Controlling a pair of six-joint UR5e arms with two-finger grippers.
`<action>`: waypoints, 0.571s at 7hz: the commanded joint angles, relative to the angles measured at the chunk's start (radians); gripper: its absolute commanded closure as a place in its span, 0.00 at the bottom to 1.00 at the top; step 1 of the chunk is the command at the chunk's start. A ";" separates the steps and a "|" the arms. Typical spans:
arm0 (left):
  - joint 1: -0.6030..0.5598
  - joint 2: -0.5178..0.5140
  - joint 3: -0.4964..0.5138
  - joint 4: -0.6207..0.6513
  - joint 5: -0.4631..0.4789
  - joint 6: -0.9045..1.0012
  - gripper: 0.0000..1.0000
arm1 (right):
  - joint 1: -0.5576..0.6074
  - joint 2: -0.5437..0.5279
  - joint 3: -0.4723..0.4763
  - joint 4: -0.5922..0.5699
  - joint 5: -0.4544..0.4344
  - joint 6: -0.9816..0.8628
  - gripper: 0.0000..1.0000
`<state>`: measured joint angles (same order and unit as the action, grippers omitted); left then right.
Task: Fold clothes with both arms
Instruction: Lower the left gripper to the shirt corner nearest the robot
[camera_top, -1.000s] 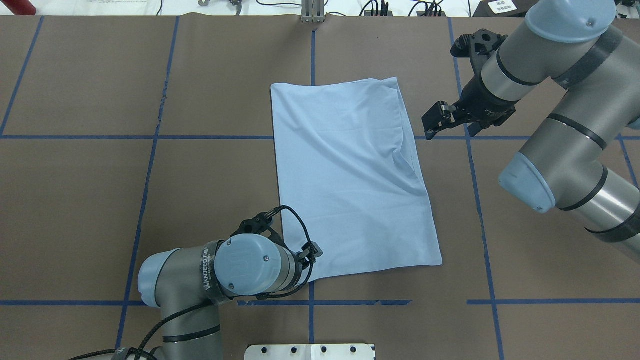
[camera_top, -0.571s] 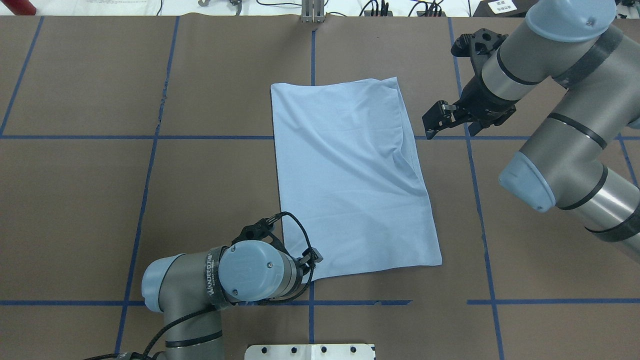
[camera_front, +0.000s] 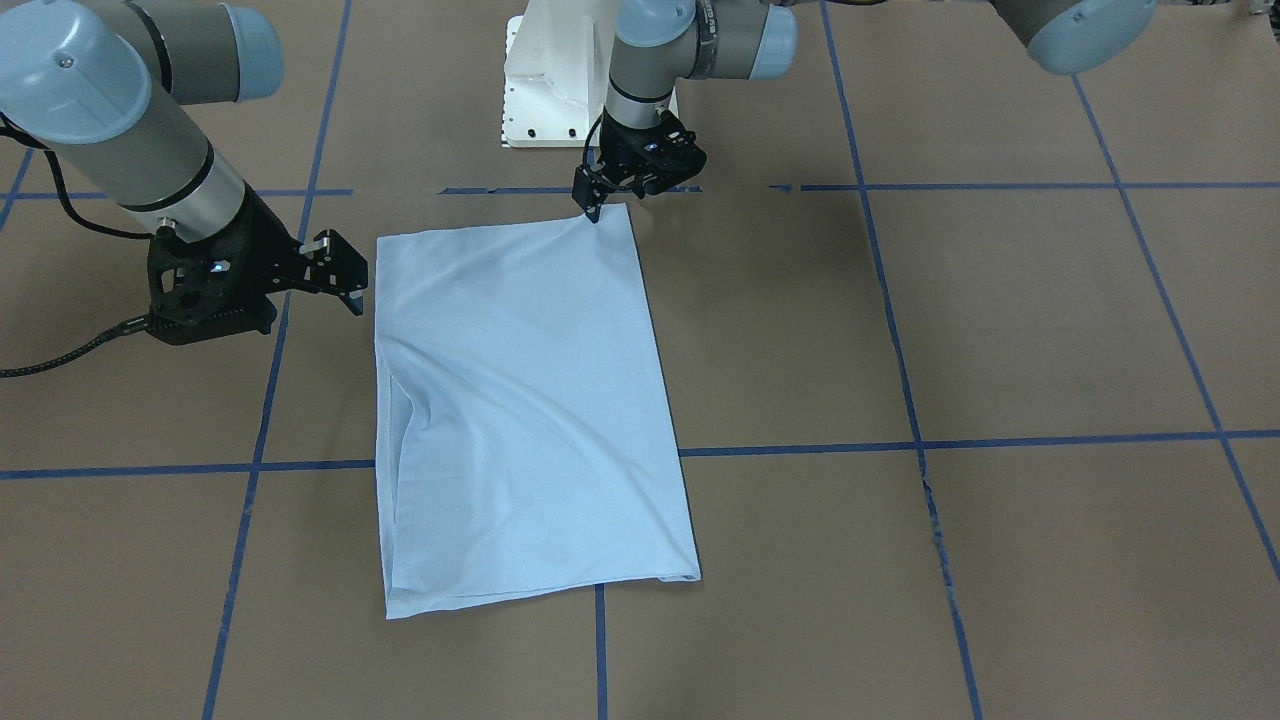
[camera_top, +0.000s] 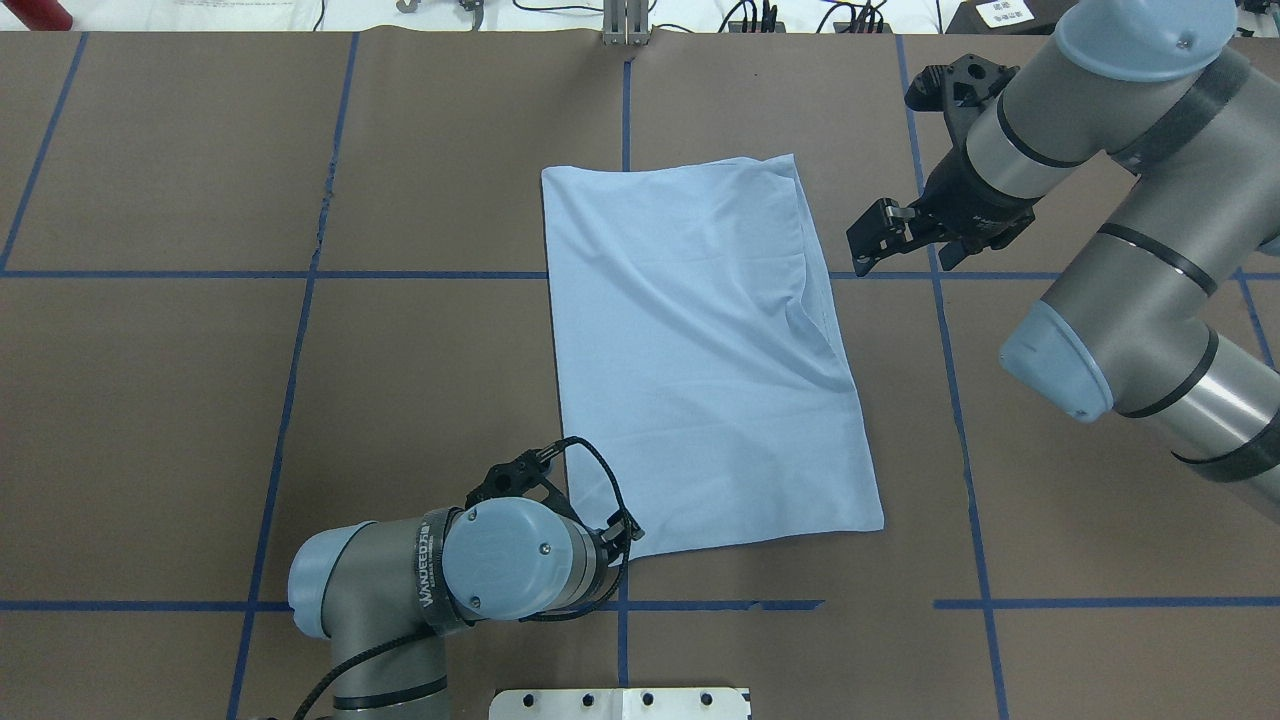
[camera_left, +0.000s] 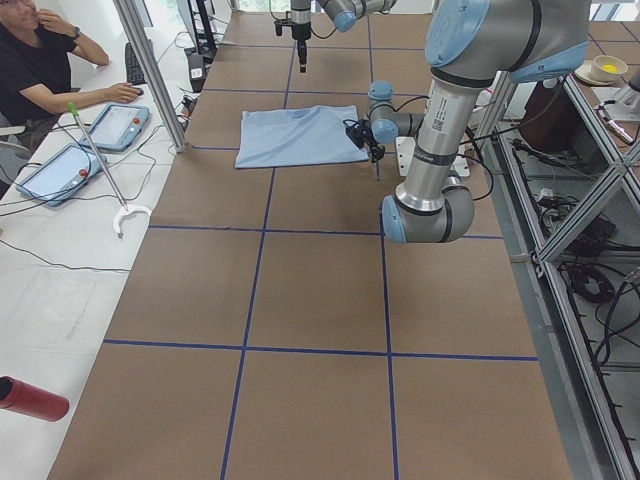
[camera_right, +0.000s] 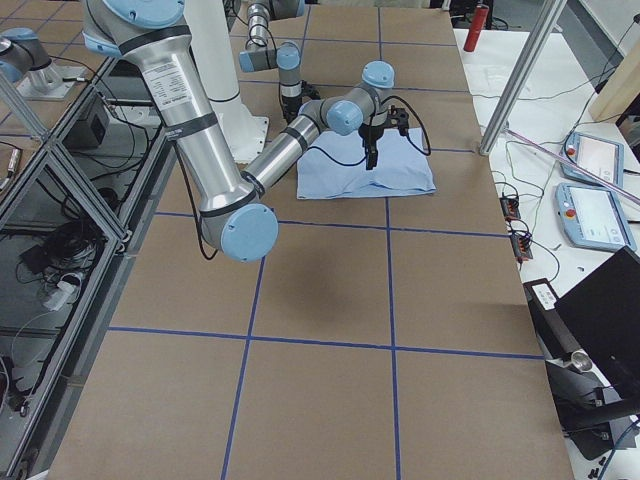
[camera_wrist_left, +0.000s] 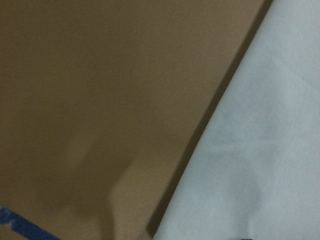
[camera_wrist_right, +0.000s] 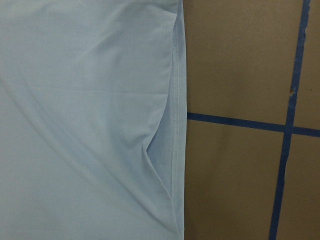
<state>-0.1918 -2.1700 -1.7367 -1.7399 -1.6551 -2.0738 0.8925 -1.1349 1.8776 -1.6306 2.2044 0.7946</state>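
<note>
The left arm (camera_top: 500, 560) reached down at the 7 o'clock corner of the light blue T-shirt (camera_top: 700, 350). The left arm's jaws met that corner, but they were still parted, not yet clamped on it. The T-shirt lay folded flat as a long rectangle mid-surface (camera_top: 200, 400). At its 2 o'clock, the right arm (camera_top: 1130, 250) held the right arm's jaws parted and empty, just beside the cloth's edge.

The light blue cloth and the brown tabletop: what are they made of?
The light blue cloth looks like thin, matte knit fabric: soft wrinkles, a stitched hem. The brown tabletop seems covered in matte paper or card: no glare.
</note>
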 joint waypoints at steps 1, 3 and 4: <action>0.012 -0.002 0.009 0.000 0.014 0.000 0.28 | 0.003 0.001 0.000 0.000 0.000 0.000 0.00; 0.012 -0.004 0.008 0.000 0.015 -0.002 0.48 | 0.011 0.001 0.000 0.000 0.002 0.000 0.00; 0.012 -0.005 0.005 0.000 0.015 0.000 0.63 | 0.013 0.000 -0.002 0.000 0.002 0.000 0.00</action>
<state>-0.1800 -2.1737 -1.7295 -1.7399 -1.6404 -2.0746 0.9023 -1.1339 1.8772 -1.6306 2.2057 0.7946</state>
